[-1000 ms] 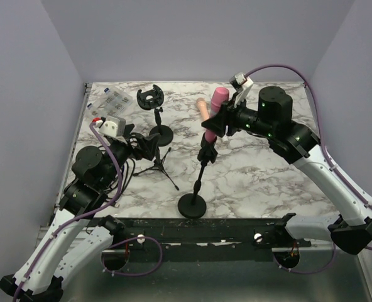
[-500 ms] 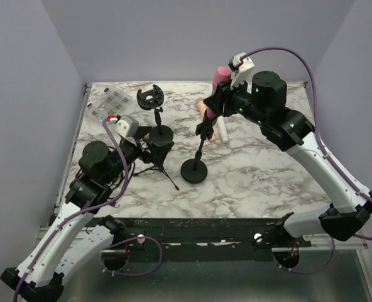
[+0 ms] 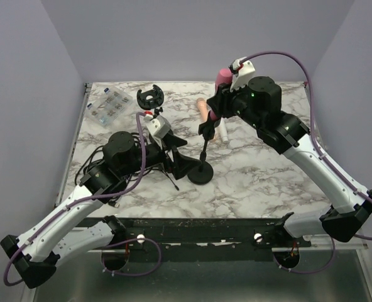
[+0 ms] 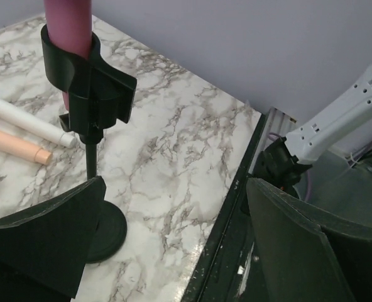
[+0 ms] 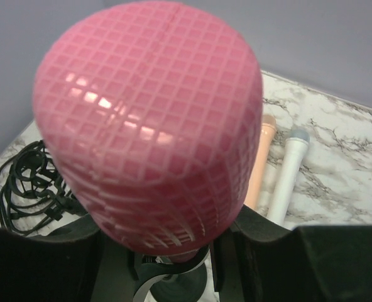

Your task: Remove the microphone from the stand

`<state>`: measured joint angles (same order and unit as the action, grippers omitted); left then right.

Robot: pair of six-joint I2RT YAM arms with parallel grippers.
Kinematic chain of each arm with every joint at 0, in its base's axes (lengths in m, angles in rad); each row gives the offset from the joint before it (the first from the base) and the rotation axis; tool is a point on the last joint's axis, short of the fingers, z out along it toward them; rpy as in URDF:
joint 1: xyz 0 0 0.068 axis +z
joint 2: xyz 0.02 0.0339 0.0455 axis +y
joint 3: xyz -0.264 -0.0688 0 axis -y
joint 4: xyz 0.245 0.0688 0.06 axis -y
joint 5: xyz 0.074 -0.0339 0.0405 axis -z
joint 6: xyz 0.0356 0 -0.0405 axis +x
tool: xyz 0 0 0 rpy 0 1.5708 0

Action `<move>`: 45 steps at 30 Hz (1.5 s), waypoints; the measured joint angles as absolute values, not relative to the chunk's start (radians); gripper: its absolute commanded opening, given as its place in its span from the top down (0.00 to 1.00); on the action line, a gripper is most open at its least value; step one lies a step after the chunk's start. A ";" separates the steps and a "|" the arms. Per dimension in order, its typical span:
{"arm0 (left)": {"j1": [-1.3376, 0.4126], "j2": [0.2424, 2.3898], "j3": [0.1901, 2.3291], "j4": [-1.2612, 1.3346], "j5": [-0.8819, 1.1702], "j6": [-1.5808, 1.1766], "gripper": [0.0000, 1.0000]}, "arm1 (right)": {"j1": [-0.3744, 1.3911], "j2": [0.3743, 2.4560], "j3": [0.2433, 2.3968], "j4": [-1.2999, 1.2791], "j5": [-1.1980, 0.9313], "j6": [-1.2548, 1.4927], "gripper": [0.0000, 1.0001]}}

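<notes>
Pink microphone (image 3: 223,77): upright in the stand, with its mesh head on top. The head fills most of the right wrist view, and the handle runs down through the clip (image 4: 85,75).
Stand (image 3: 205,148): a thin black pole on a round base (image 3: 200,174), about halfway between the left and right edges of the tabletop (image 3: 268,176). The base is closer to the near edge and appears to sit on the marble.
Right end effector (image 3: 218,106): clenched on the pink microphone just under the head and above the clip. Its fingers (image 5: 41,264) flank the body on both sides, and the head hides the contact itself.
Left end effector (image 3: 185,162): released, jaws spread wide and high over the tabletop by the stand. One finger (image 4: 41,239) is just beside the pole and overlaps the round base in the left wrist view. Whether it touches cannot be told.
Peach microphone (image 3: 202,108): lying flat beyond the stand, toward the far edge.
White microphone (image 3: 223,131): lying flat just beside the peach microphone, on its right-edge side.
Second stand (image 3: 151,98): an empty black clip on a pole, toward the far left part of the tabletop. The left arm hides its lower part.
Clear packet (image 3: 109,104): flat in the far left corner.
</notes>
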<state>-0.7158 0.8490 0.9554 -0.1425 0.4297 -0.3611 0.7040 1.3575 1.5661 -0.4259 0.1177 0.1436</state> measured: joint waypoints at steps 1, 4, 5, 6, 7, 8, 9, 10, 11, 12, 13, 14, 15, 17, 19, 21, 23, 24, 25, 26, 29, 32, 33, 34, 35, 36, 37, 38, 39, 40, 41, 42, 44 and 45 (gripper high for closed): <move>-0.747 0.850 0.955 -0.144 0.397 -0.347 0.02 | 0.704 1.355 1.560 -0.418 0.120 0.145 0.99; -0.832 0.846 0.950 -0.118 0.264 -0.299 0.01 | 0.704 1.351 1.548 -0.401 0.123 0.149 0.99; -0.862 0.844 0.944 -0.102 0.206 -0.280 0.01 | 0.704 1.350 1.543 -0.394 0.123 0.149 0.99; -0.890 0.845 0.939 -0.086 0.141 -0.256 0.01 | 0.704 1.348 1.538 -0.387 0.123 0.149 0.99; -0.913 0.850 0.938 -0.076 0.075 -0.234 0.01 | 0.704 1.346 1.533 -0.381 0.123 0.149 0.99; -0.928 0.857 0.938 -0.068 0.033 -0.223 0.01 | 0.704 1.344 1.528 -0.374 0.123 0.149 0.99; -0.943 0.876 0.944 -0.065 -0.022 -0.208 0.01 | 0.704 1.340 1.522 -0.368 0.123 0.149 0.99; -0.949 0.897 0.956 -0.070 -0.066 -0.198 0.01 | 0.704 1.336 1.516 -0.363 0.123 0.149 0.99; -0.951 0.923 0.976 -0.073 -0.105 -0.189 0.01 | 0.704 1.332 1.509 -0.358 0.123 0.149 0.99; -0.952 0.958 0.995 -0.073 -0.134 -0.183 0.01 | 0.704 1.327 1.503 -0.353 0.123 0.149 0.99; -0.952 0.984 1.006 -0.072 -0.155 -0.179 0.01 | 0.704 1.322 1.497 -0.349 0.123 0.149 0.99; -0.952 0.999 1.010 -0.069 -0.167 -0.178 0.02 | 0.704 1.319 1.494 -0.347 0.123 0.149 0.99; -0.952 1.015 1.011 -0.068 -0.181 -0.176 0.01 | 0.704 1.317 1.493 -0.345 0.123 0.149 0.99; -0.958 1.047 1.020 -0.067 -0.200 -0.174 0.01 | 0.704 1.317 1.493 -0.345 0.122 0.149 0.99; -0.962 1.078 1.040 -0.064 -0.210 -0.172 0.01 | 0.704 1.317 1.493 -0.345 0.122 0.149 0.99; -0.965 1.108 1.066 -0.056 -0.219 -0.172 0.01 | 0.704 1.317 1.493 -0.345 0.122 0.149 0.99; -0.968 1.123 1.076 -0.047 -0.231 -0.172 0.01 | 0.704 1.317 1.493 -0.345 0.122 0.149 0.99; -0.973 1.134 1.084 -0.040 -0.236 -0.172 0.01 | 0.704 1.317 1.493 -0.345 0.122 0.149 0.99; -0.975 1.137 1.085 -0.038 -0.239 -0.172 0.01 | 0.704 1.317 1.493 -0.345 0.122 0.149 0.99; -0.979 1.143 1.086 -0.030 -0.246 -0.173 0.02 | 0.704 1.317 1.493 -0.345 0.122 0.149 0.99; -0.984 1.159 1.089 -0.019 -0.263 -0.173 0.05 | 0.704 1.317 1.493 -0.345 0.121 0.150 0.99; -0.989 1.176 1.089 -0.013 -0.299 -0.177 0.03 | 0.704 1.317 1.493 -0.345 0.121 0.151 0.99; -0.990 1.180 1.089 -0.010 -0.310 -0.177 0.02 | 0.704 1.318 1.493 -0.345 0.121 0.153 0.99; -0.991 1.183 1.089 -0.005 -0.320 -0.177 0.02 | 0.704 1.319 1.493 -0.345 0.120 0.154 0.99; -0.991 1.185 1.090 -0.002 -0.327 -0.177 0.01 | 0.704 1.320 1.493 -0.344 0.119 0.155 0.99; -0.991 1.188 1.089 0.001 -0.333 -0.179 0.01 | 0.704 1.322 1.494 -0.342 0.118 0.156 0.99; -0.992 1.189 1.089 0.003 -0.337 -0.179 0.02 | 0.704 1.324 1.495 -0.341 0.117 0.157 0.99; -0.993 1.192 1.089 0.006 -0.344 -0.180 0.01 | 0.704 1.326 1.496 -0.341 0.116 0.157 0.99; -0.995 1.195 1.090 0.009 -0.350 -0.181 0.02 | 0.704 1.327 1.497 -0.340 0.115 0.157 0.99; -0.997 1.200 1.090 0.014 -0.359 -0.183 0.01 | 0.704 1.328 1.497 -0.339 0.115 0.157 0.99; -0.997 1.204 1.090 0.015 -0.362 -0.184 0.02 | 0.704 1.328 1.497 -0.339 0.114 0.157 0.99; -0.997 1.209 1.090 0.015 -0.366 -0.184 0.08 | 0.704 1.328 1.497 -0.339 0.114 0.157 0.99; -0.999 1.219 1.092 0.014 -0.373 -0.187 0.28 | 0.704 1.329 1.497 -0.338 0.114 0.158 0.99; -0.999 1.227 1.094 0.014 -0.374 -0.190 0.42 | 0.704 1.330 1.497 -0.337 0.114 0.159 0.99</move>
